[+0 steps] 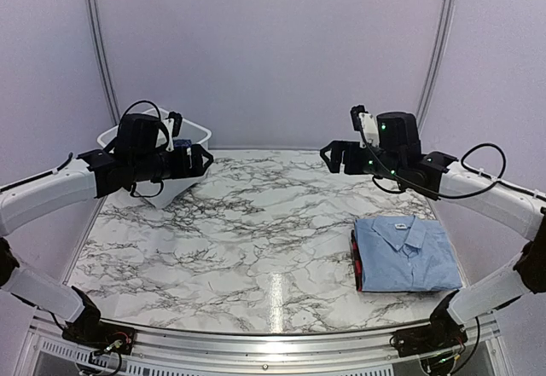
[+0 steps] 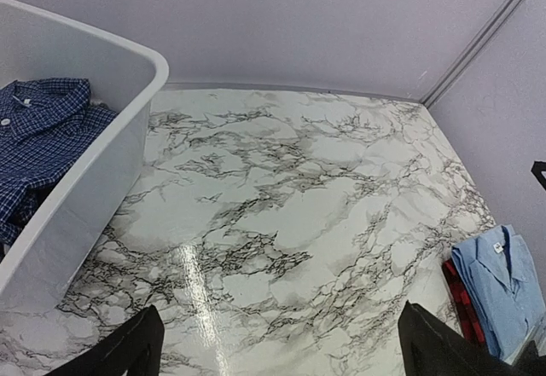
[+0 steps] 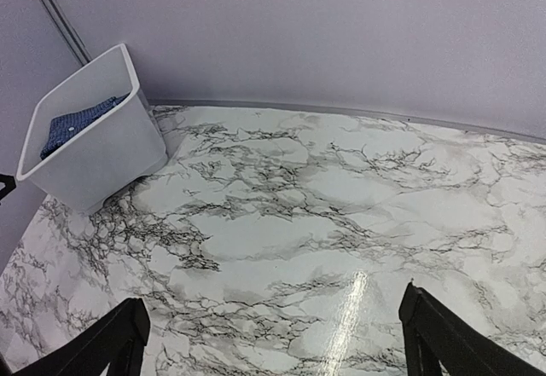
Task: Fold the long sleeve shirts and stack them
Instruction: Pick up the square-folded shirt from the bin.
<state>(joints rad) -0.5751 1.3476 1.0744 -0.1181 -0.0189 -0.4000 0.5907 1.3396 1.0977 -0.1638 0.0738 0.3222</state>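
Note:
A folded plain light blue shirt (image 1: 405, 252) with a white neck label lies at the table's right front, on top of a red and black folded cloth (image 1: 357, 265); it also shows in the left wrist view (image 2: 503, 282). The dark blue checked shirt (image 2: 38, 137) lies crumpled inside the white bin (image 2: 102, 163) at the back left, also seen in the right wrist view (image 3: 81, 120). My left gripper (image 2: 281, 346) is open and empty, held above the table next to the bin. My right gripper (image 3: 273, 342) is open and empty, raised above the table behind the folded stack.
The white bin (image 1: 162, 176) stands tilted at the table's back left corner. The marble-patterned table top (image 1: 256, 231) spans the middle. Pale walls close in the back and sides, and a metal rail (image 1: 273, 346) runs along the near edge.

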